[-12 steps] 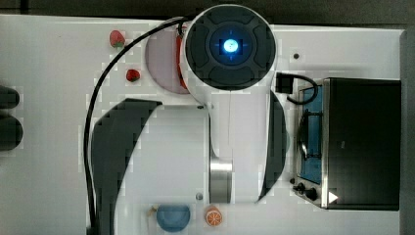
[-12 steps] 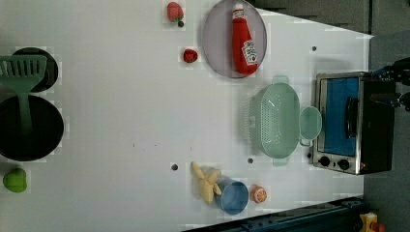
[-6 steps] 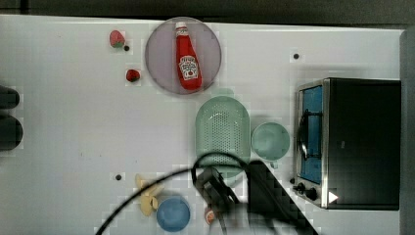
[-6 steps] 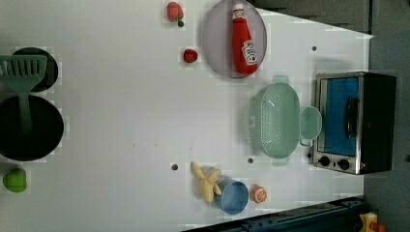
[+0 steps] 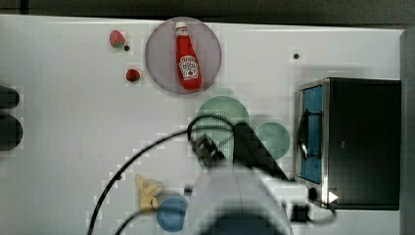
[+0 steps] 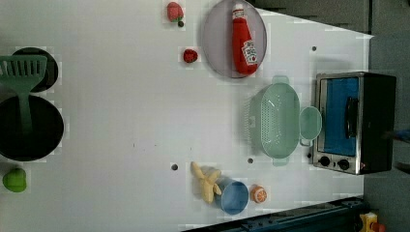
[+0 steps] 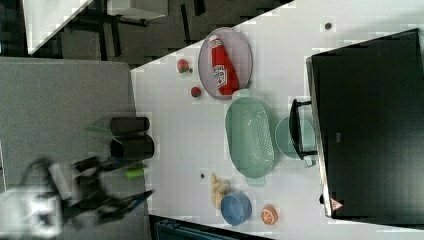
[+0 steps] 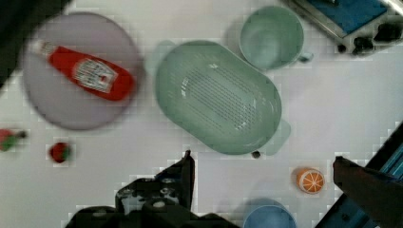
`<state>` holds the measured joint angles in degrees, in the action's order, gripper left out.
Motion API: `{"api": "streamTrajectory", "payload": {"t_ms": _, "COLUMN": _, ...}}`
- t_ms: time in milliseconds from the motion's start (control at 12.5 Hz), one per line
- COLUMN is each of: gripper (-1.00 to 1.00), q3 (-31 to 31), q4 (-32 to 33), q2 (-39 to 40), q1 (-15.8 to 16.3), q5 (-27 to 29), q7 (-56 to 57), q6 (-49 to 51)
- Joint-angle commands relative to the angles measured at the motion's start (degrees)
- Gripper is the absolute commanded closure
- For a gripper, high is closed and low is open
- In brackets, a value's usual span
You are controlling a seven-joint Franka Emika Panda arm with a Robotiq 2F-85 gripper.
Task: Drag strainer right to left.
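In the top view, the strainer (image 5: 218, 117) sits on the white desk (image 5: 73, 122) a little right of centre, partly covered by the arm (image 5: 235, 200), which enters from 6 o'clock with a black cable looping off to 8 o'clock. At the strainer's 3 o'clock, just beside it, stands the green mug (image 5: 272, 139), and past that the toaster oven (image 5: 352, 142). At the strainer's 11 o'clock lies a grey plate (image 5: 161, 58) carrying a ketchup bottle (image 5: 187, 58). A blue bowl (image 5: 171, 213) and a bunch of bananas (image 5: 147, 193) lie near 7 o'clock.

In the left view, the strainer (image 6: 278, 121) stands upright and uncovered, its rim tabs at 12 and 6 o'clock, the green mug (image 6: 310, 123) touching or nearly touching its 3 o'clock side. 2 strawberries (image 6: 190, 55) lie at the plate's 8 and 10 o'clock. A green spatula (image 6: 21, 82) stands in one of 2 black pots at the left edge, and an orange slice (image 6: 259, 194) lies at the blue bowl's 3 o'clock.

In the right view, the strainer (image 7: 250, 140) lies between the plate at 11 o'clock and the blue bowl at 6 o'clock. The gripper (image 7: 125, 202) hangs blurred at 8 o'clock, well apart from it, off the desk's edge.

In the wrist view, the strainer (image 8: 218, 95) fills the middle, and the gripper (image 8: 263, 166) has its fingers (image 8: 187, 173) spread wide, holding nothing and clear of the strainer's rim.
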<state>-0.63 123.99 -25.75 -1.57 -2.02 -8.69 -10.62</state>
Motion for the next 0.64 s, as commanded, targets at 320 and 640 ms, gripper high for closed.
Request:
{"api": "streamTrajectory", "payload": {"t_ms": 320, "gripper": -1.0, "q3": 0.16, "q4": 9.06, "q2": 18.91, "q1": 0.39, "q5": -0.06, "q7": -20.67, "q6": -16.12}}
{"api": "streamTrajectory", "payload": {"t_ms": 640, "gripper": -1.0, "q3": 0.21, "q4": 10.4, "q2": 29.86, "q1": 0.38, "q5": -0.06, "q7": -26.46, "q6": -30.12}}
